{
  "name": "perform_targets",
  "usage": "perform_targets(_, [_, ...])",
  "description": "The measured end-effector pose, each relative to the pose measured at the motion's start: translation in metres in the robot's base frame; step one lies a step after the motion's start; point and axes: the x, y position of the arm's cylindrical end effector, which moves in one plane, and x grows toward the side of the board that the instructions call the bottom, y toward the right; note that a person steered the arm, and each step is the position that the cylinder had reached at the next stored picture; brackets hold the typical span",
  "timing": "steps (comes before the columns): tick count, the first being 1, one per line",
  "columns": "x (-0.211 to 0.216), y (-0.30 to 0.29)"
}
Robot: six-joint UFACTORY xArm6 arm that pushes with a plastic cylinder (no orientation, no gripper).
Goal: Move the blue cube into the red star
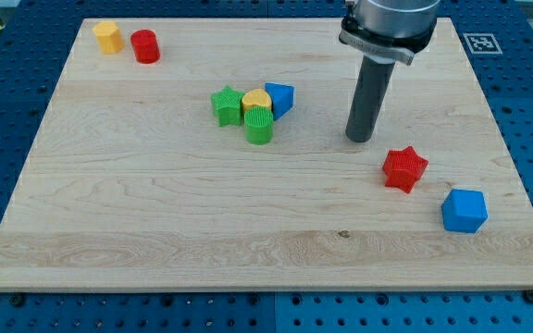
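Note:
The blue cube (464,210) sits near the board's right edge, toward the view's bottom right. The red star (404,168) lies just up and left of it, a small gap between them. My tip (360,139) rests on the board up and left of the red star, well away from the blue cube. The rod rises from there to the arm at the view's top.
A cluster sits mid-board: green star (227,104), yellow block (256,100), green cylinder (259,126), blue block (280,98). A yellow block (108,36) and red cylinder (144,45) stand at the top left. The wooden board (155,222) lies on a blue perforated table.

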Motion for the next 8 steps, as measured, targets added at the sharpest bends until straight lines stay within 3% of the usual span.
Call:
perform_targets(2, [0.054,-0.023])
perform_targets(4, [0.152,0.006])
perform_targets(5, [0.176,0.032])
perform_targets(7, [0.173,0.137])
perform_targets(8, [0.166,0.160])
